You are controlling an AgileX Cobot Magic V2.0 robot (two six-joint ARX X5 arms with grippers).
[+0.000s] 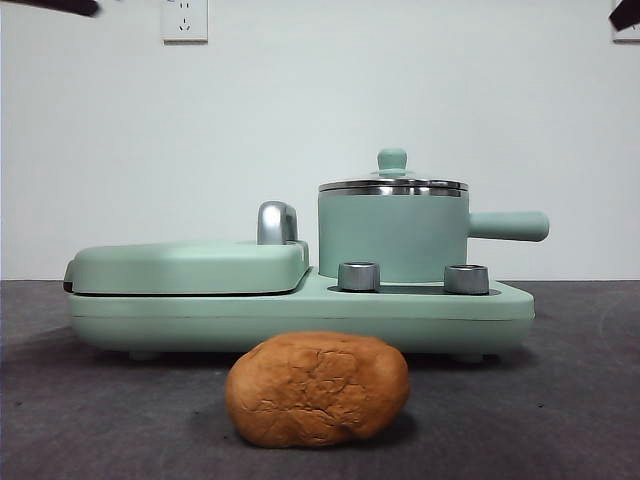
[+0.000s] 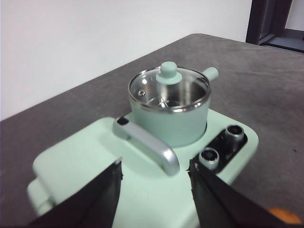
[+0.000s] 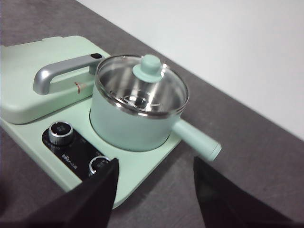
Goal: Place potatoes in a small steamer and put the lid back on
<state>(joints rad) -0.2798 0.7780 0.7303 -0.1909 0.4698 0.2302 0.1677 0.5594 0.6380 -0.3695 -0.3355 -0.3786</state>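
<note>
Left claw [image 2: 154,178]: jaws part open, nothing between them, hanging above the flat griddle lid [image 2: 95,166] w/ its chrome handle [image 2: 147,145] just ahead of the tips. Right claw [image 3: 154,183]: also part open and empty, hovering over the appliance's control end near the 2 knobs [image 3: 60,131], pointed toward the small steamer [image 3: 128,126]. In the front view both arms show only as dark tips at the top corners, well clear of everything.

Progress, as I judge it: 0 steps done. The lid [image 1: 392,184] sits seated on the steamer rim, knob up. The potato [image 1: 318,388], 1 cracked orange-brown lump, lies on the desk [image 1: 80,420] in front of the appliance base [image 1: 300,315], apart from it, untouched. Left to do: lift lid off, park it, pick up potato, drop it in the pot, reseat lid.

Room to move: space above the lid knob is open, so a straight top-down approach looks free. The steamer handle [image 1: 508,225] sticks out sideways, away from the griddle; the chrome handle stands close beside the pot on the other side, so that flank is tight. Bare desk on both sides of the potato and beyond the appliance's ends gives spots to set the lid down. Desk's far edge runs along the wall behind the pot.
</note>
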